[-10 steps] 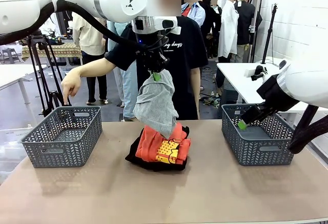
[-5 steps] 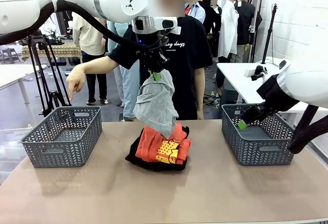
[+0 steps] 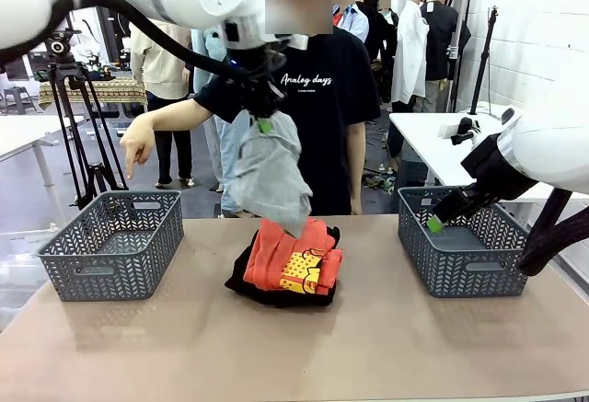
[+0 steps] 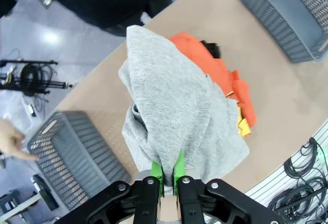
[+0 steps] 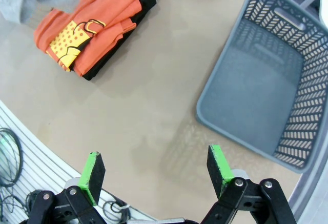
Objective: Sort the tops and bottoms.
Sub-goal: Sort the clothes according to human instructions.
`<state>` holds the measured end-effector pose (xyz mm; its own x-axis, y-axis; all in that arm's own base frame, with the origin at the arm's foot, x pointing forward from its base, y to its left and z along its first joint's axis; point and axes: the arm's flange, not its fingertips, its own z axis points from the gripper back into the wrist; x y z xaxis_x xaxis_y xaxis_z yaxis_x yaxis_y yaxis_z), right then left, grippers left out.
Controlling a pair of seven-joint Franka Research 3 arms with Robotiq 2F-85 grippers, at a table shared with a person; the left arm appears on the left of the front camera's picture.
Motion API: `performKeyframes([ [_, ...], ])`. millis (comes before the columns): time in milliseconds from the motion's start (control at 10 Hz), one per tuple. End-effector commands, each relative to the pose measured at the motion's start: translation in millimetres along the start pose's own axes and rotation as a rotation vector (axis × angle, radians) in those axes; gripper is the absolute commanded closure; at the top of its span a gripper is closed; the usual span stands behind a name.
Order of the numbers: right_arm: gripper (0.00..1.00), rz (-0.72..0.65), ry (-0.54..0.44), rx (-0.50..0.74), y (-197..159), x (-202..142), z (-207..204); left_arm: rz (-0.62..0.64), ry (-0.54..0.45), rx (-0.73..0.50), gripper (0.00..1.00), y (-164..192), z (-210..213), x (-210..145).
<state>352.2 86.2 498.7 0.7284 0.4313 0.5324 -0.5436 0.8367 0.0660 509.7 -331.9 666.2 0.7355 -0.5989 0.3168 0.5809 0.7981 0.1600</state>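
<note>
- Tops: the grey top (image 3: 269, 177) hangs in the air straight above the orange top (image 3: 290, 255). Its lowest fold reaches down to the orange top's far edge, and I cannot tell whether the two touch.
- My left gripper (image 3: 264, 126) is high above the orange top. Its green pads are pinched tight on a bunched corner of the grey top, and the rest of the cloth drapes loose below them.
- The orange top lies folded on the table (image 3: 368, 347), yellow print patch up and towards my side.
- Bottoms: the black bottoms (image 3: 276, 296) lie directly under the orange top, showing as a dark edge around its near and left sides.
- My right gripper (image 3: 434, 224) hangs well to the right of the orange top. Its fingers are spread wide with nothing between them.
- The right basket (image 3: 460, 287) stands well to the right of the orange top, with my right gripper at the side of it that faces the orange top.
- The left basket (image 3: 110, 255) stands well to the left of the orange top.
- The person's hand (image 3: 133, 149) is further left of the orange top and higher, fingers pointing down above the left basket's far side.
</note>
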Motion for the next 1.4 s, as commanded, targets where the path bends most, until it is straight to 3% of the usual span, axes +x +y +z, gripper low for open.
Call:
performKeyframes([
  [0,0.0,-0.003,0.0,0.021,0.7,-3.6,-2.1,0.057,0.001,0.008,1.0,36.7,22.1,-42.3],
  [400,0.0,-0.003,0.0,0.021,0.7,-3.6,-2.1,0.19,0.037,0.087,1.0,120.6,47.5,-82.7],
  [600,0.0,-0.003,0.0,0.021,0.7,-3.6,-2.1,0.364,0.053,0.053,1.0,174.8,44.2,-99.6],
  [700,0.0,-0.003,0.0,0.021,0.7,-3.6,-2.1,0.441,0.019,0.077,1.0,172.1,51.9,-103.2],
  [800,0.0,-0.003,0.0,0.021,0.7,-3.6,-2.1,0.277,0.057,0.078,1.0,164.5,45.8,-93.3],
  [1100,0.0,-0.003,0.0,0.021,0.7,-3.6,-2.1,0.277,0.057,0.078,1.0,164.5,45.8,-93.3],
  [1300,0.0,-0.003,0.0,0.021,0.7,-3.6,-2.1,0.389,0.064,0.111,1.0,187.5,36.2,-95.5],
])
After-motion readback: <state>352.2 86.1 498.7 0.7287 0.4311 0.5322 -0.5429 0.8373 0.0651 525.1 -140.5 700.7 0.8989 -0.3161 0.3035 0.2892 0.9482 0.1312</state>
